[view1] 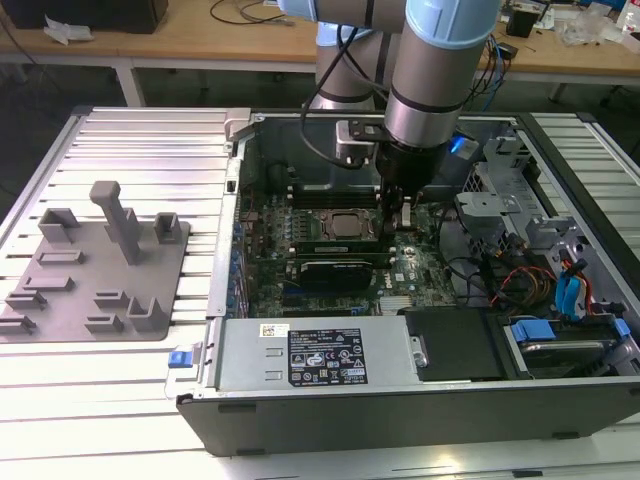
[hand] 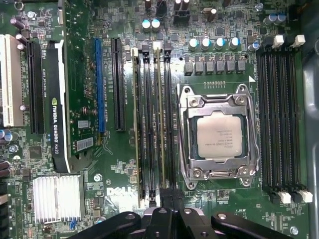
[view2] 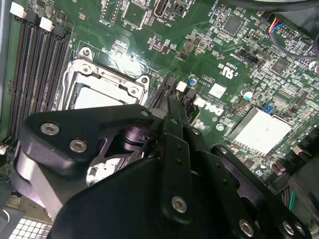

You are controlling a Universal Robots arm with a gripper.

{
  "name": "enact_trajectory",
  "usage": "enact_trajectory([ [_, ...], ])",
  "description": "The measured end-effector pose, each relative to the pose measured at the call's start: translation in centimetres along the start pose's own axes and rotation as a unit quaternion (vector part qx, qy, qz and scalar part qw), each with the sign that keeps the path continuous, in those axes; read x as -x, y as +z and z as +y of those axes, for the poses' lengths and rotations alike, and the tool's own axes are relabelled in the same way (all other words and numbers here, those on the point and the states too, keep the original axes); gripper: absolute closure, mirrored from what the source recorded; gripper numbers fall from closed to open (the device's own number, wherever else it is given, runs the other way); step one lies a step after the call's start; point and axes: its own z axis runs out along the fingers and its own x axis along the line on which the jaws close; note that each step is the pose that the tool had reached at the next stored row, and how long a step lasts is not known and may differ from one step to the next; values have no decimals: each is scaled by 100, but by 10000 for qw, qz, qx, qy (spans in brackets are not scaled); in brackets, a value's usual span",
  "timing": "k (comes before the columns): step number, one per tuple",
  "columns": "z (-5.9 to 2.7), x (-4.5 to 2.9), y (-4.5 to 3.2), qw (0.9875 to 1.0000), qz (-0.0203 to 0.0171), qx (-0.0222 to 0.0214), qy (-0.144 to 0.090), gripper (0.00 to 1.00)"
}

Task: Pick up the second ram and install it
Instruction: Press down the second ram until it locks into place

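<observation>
- Step in hand: it is judged that the install, not the pick-up, is under way, since the arm is lowered into the open case [view1: 300,400] on the desk [view1: 130,140] and nothing is carried clear of the board [hand: 124,199].
- Hand [hand: 172,193]: in both wrist views the fingers [view2: 174,124] are seen drawn together to a narrow tip. Whether a board edge is pinched between them cannot be told.
- Second ram [hand: 159,124]: a thin stick is seen edge-on in a slot between the socket [hand: 219,134] and the black card [hand: 55,99], in the first wrist view. It is taken to be the task's stick.
- A like stick, the first ram [hand: 136,124], is seen two slots away, on the card's side.
- Ram and hand: the tip is placed over one end of the second ram, touching it or just above it; the other end runs well away from the hand.
- In the exterior view the hand [view1: 400,215] is seen just to the exterior view's right of the socket, low over the board.
- Whether the stick is fully seated cannot be told; the end latches are not seen plainly.
- What seating calls for, as a judgement: straight downward pressure along the slot, kept even so that neither end is left raised and the stick is not tilted toward its neighbour.
</observation>
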Motion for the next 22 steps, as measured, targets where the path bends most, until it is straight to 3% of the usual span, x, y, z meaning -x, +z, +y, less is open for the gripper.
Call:
enact_trajectory([
  [18,0,0,51,10000,0,0,0,92],
  [21,1,0,-56,10000,7,-1,0,92],
  [22,1,0,-61,10000,7,-1,0,92],
])
